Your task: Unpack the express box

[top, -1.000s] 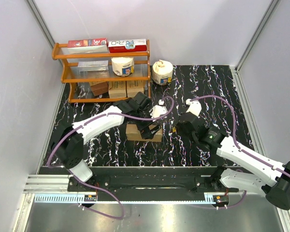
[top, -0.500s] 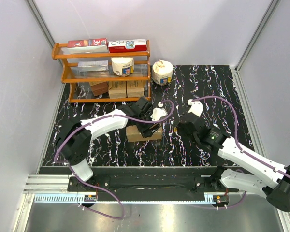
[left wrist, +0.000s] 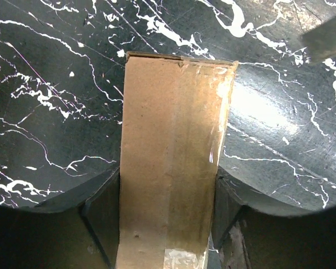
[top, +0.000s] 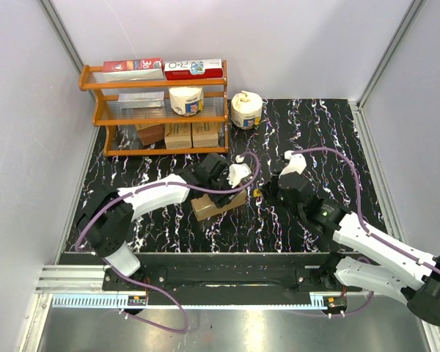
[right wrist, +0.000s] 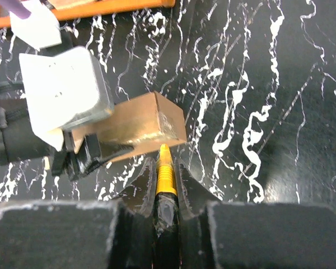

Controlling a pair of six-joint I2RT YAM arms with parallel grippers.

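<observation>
The express box (top: 214,206), a plain brown taped carton, sits slanted at the table's middle. My left gripper (top: 224,192) is shut on it; in the left wrist view the box (left wrist: 173,140) runs between my two fingers (left wrist: 103,216), its far end toward the black marbled table (left wrist: 56,84). My right gripper (top: 270,192) is shut on a black tool with a yellow tip (right wrist: 164,168). The tip points at the lower edge of the box's near end (right wrist: 137,123) and is at or touching it. The left wrist's white housing (right wrist: 61,92) lies over the box's other end.
An orange shelf rack (top: 95,110) stands at the back left with red-and-white cartons (top: 132,66), a white roll (top: 185,100) and small brown boxes (top: 180,136). Another white roll (top: 246,110) stands on the table beside it. White walls close in on three sides.
The box has turned from lying level to slanted, its right end swung away. My left gripper has shifted with it. My right gripper has moved left, bringing the yellow tip up to the box.
</observation>
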